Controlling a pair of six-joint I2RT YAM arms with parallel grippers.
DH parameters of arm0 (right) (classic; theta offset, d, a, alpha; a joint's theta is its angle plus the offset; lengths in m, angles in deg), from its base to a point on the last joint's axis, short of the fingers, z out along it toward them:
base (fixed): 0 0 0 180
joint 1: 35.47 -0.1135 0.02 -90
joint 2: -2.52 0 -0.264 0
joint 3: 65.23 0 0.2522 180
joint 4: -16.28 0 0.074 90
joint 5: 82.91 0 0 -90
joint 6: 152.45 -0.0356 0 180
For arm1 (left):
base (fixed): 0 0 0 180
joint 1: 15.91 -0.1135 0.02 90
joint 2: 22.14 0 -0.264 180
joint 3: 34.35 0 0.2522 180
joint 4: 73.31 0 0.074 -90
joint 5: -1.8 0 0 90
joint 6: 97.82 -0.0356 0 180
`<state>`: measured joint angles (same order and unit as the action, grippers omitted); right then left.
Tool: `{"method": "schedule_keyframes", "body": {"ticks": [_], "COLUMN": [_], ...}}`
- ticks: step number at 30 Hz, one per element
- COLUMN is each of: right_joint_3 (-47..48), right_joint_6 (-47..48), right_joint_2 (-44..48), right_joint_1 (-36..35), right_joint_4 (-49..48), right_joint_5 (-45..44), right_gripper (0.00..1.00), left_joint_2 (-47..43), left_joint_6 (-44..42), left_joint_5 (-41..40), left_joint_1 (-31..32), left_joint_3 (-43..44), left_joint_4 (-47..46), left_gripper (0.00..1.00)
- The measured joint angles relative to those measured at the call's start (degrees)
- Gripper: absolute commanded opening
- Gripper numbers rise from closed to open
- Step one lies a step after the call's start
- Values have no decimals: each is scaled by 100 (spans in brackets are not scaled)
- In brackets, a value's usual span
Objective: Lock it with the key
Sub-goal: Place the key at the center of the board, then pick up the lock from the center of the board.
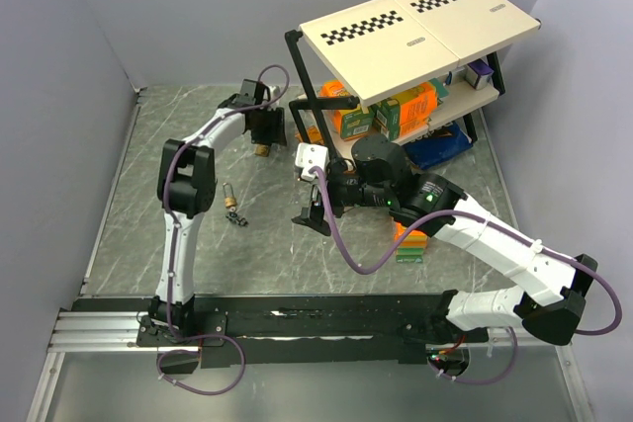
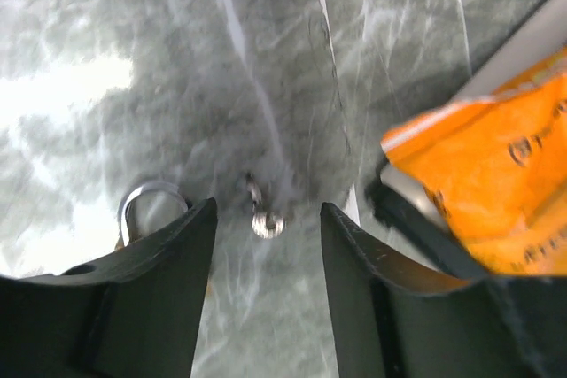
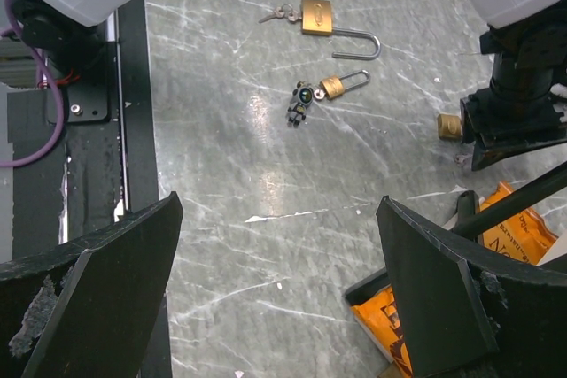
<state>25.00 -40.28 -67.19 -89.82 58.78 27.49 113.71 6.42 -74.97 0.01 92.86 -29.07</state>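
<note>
Brass padlock (image 1: 262, 150) rests on the grey marble table (image 1: 129, 244) just beneath the left claw (image 2: 267, 212); its jaws stand apart, a small key (image 2: 266, 223) lying loose between them; the right claw (image 3: 279, 204) gapes wide, holding nothing.

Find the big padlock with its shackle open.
The big padlock lies on the table left of centre in the top view, beside the left arm at its elbow, with the small padlock just next to it.
</note>
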Motion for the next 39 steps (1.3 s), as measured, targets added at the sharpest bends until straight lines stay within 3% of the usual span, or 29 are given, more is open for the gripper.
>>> {"method": "schedule_keyframes", "body": {"ticks": [5, 9, 15, 23, 31, 39], "right_joint_3": [-9, -9, -11, -304, -302, -238], "right_joint_6": [-28, -74, -232, -678, -640, -605], "right_joint_2": [0, -2, -9, -55, -369, -490], "right_joint_1": [2, 2, 2, 28, 39, 39], "right_joint_4": [-26, -46, -114, -332, -339, -339], "right_joint_5": [17, 22, 0, -278, -334, -352], "right_gripper": [100, 100, 100, 100, 100, 100], "left_joint_2": [-619, -1818, -4162, -5912, -6089, -4688], "left_joint_6": [4, 151, 660, 1266, 1478, 1565], "left_joint_5": [79, 334, 372, -273, -944, -1552], "left_joint_1": [-120, -468, -1414, -1182, -619, -396], "left_joint_3": [-140, -741, -2697, -4887, -5611, -5184], "left_joint_4": [225, 249, 278, 546, 514, 505], "left_gripper": [64, 67, 66, 65, 62, 58]}}
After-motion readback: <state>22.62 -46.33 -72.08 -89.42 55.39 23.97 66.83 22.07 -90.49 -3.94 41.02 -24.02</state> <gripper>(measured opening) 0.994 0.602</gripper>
